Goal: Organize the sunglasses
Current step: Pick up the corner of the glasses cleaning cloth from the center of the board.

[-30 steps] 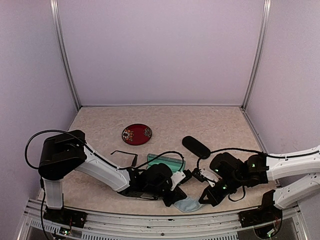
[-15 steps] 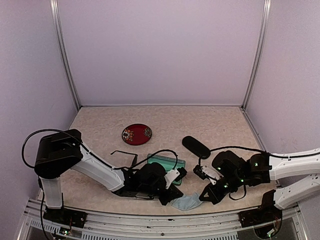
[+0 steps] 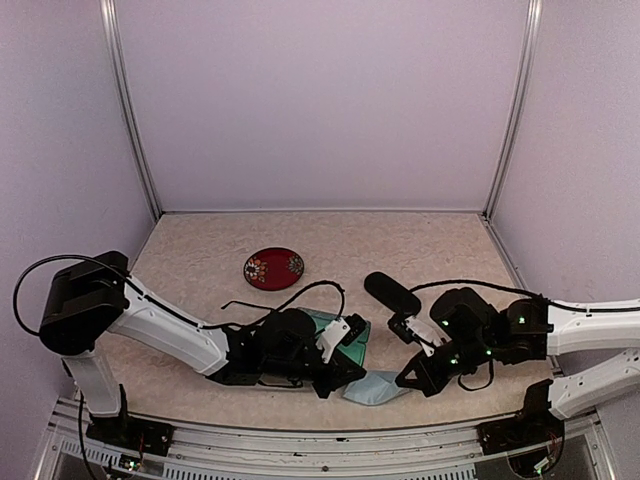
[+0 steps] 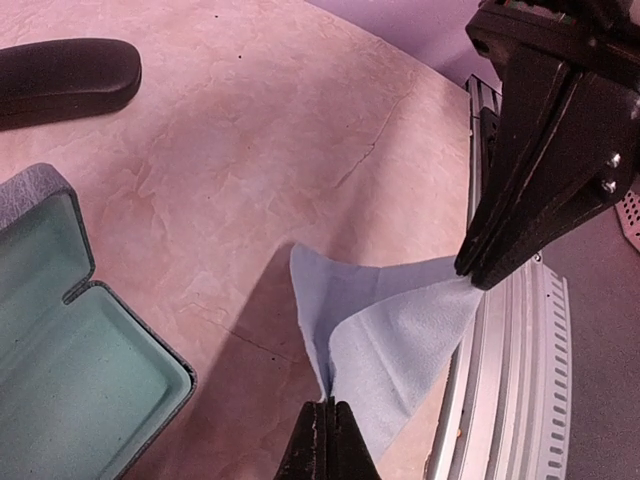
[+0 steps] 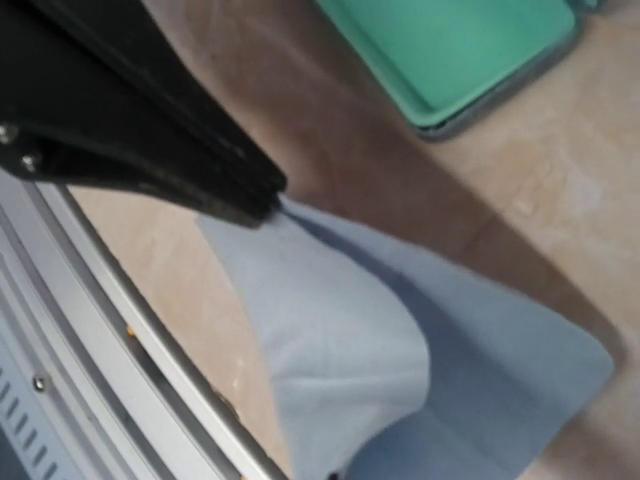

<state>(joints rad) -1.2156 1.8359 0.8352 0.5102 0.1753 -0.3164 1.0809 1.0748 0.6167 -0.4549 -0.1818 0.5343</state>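
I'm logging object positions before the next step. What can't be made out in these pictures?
Thin black-framed sunglasses: top view, left arm hides part of them.
Open blue-grey rectangular case: left wrist view, cut off by the left edge.
Right claw, pinching the light blue cloth: right wrist view, fingertips cut off at the bottom edge.

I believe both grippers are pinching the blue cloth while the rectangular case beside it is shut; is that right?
Not quite: the rectangular case is open, its green lining showing in the left wrist view. The left gripper and right gripper do both pinch the blue cloth.
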